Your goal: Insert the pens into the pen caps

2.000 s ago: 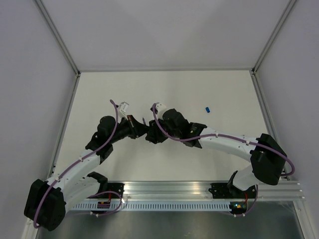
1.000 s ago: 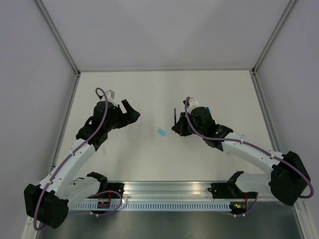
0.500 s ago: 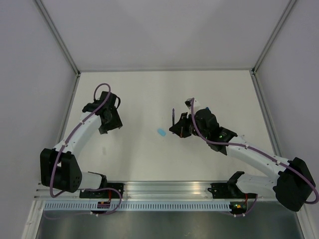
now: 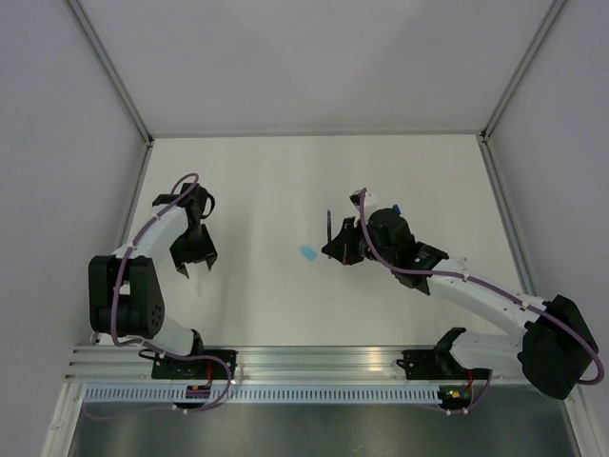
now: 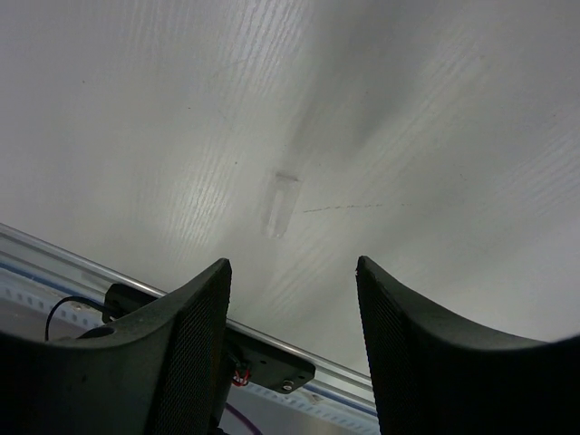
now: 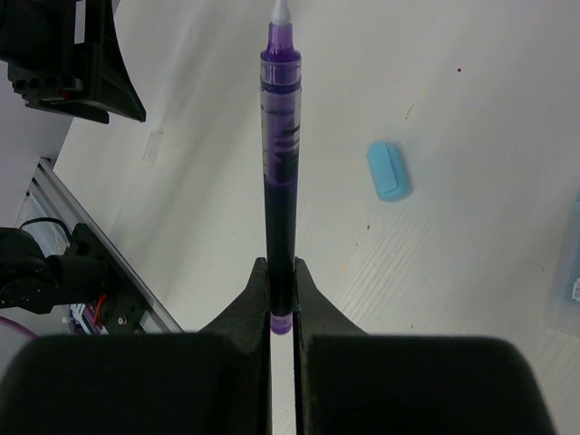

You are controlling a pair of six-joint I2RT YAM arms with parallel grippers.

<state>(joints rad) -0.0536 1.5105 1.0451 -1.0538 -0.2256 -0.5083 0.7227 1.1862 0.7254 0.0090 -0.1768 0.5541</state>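
My right gripper [image 4: 339,249] [image 6: 282,267] is shut on the lower end of a pen [image 6: 279,181], a dark purple barrel with a white tip that points away from the wrist. The same pen [image 4: 328,227] shows as a thin dark stick in the top view. A pale sky-blue block lies on the table just left of that gripper. My left gripper [image 4: 195,252] [image 5: 294,272] hangs open and empty over the table's left side. A clear pen cap [image 5: 282,204] [image 6: 151,147] lies below it, beyond its fingertips [image 5: 195,335].
The white table [image 4: 285,181] is walled on three sides, with the aluminium rail [image 4: 314,367] and arm bases along its near edge. A dark blue cap [image 4: 394,207] peeks out behind the right arm. A pale blue object [image 6: 571,263] cuts the right wrist view's edge.
The left arm has folded back toward its base, its gripper swinging down the left side and its jaws narrowing. The right gripper, still holding the pen, has edged slightly left.
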